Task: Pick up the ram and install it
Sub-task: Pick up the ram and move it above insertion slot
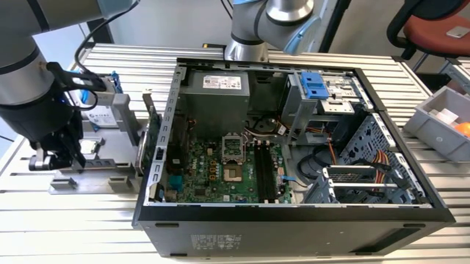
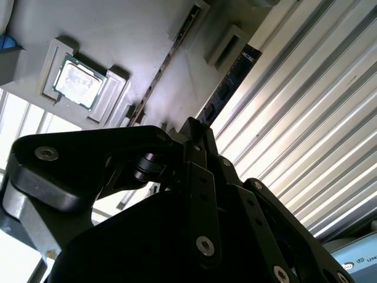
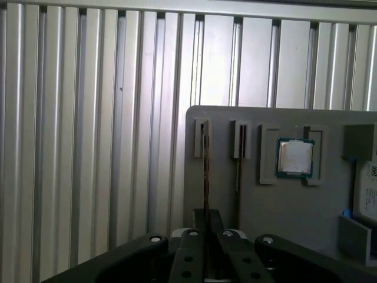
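The ram point(image 2: 228, 81) is a thin dark-blue stick held on edge above its slot in the grey parts holder point(image 2: 147, 35). In the first wrist view the ram point(image 3: 206, 171) shows edge-on, running down between my fingers. My gripper point(image 3: 206, 227) is low over the holder's near end, and its jaws are closed against the stick's two faces. In the second wrist view the gripper point(image 2: 191, 131) meets the stick's lower end. In the exterior view the gripper point(image 1: 60, 164) hangs at the left, beside the open computer case point(image 1: 158, 165).
The holder point(image 1: 110, 165) carries a processor chip point(image 3: 294, 158), a second, slotted stick point(image 3: 240, 159), a drive in a blue frame point(image 1: 103, 113) and an upright green card point(image 1: 152, 137). The motherboard's memory slots point(image 1: 264, 170) lie inside the case. A grey bin point(image 1: 441, 118) stands at the right.
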### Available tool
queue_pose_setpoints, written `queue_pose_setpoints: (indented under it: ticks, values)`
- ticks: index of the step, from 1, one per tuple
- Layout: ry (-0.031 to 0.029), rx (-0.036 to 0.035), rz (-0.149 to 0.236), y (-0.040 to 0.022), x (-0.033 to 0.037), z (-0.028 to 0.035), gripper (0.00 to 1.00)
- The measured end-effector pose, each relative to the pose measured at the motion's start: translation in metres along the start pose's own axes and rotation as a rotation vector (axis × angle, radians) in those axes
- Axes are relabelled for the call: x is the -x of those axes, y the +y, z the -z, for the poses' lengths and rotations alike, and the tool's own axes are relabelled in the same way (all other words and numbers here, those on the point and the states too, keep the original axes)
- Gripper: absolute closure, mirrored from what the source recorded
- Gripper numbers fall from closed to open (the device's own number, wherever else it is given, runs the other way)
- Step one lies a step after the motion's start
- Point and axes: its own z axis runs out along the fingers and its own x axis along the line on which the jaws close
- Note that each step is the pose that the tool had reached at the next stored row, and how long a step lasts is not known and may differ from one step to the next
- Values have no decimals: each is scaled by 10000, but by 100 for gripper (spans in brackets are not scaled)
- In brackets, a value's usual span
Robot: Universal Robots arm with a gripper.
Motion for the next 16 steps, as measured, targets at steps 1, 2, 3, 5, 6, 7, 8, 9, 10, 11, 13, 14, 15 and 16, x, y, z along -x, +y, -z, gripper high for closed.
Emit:
queue_pose_setpoints:
  ticks: [1, 2, 3, 5, 6, 7, 8, 9, 10, 11, 13, 14, 15, 16]
  values:
    - [1, 1, 0, 0, 0, 7, 100]
    - [0, 0, 0, 0, 0, 13, 100]
    - [0, 0, 0, 0, 0, 20, 100]
    - [0, 0, 0, 1, 0, 35, 100]
    - [0, 0, 0, 1, 0, 44, 100]
    - [0, 0, 0, 1, 0, 52, 100]
    - [0, 0, 0, 1, 0, 61, 100]
    - [0, 0, 0, 1, 0, 69, 100]
    - [0, 0, 0, 1, 1, 76, 100]
    - [-1, 0, 0, 1, 0, 82, 100]
    - [-1, -1, 0, 2, 1, 91, 100]
    - [-1, -2, 0, 2, 1, 95, 100]
    - [-1, -1, 1, 2, 0, 99, 100]
    - [1, 1, 0, 2, 0, 106, 100]
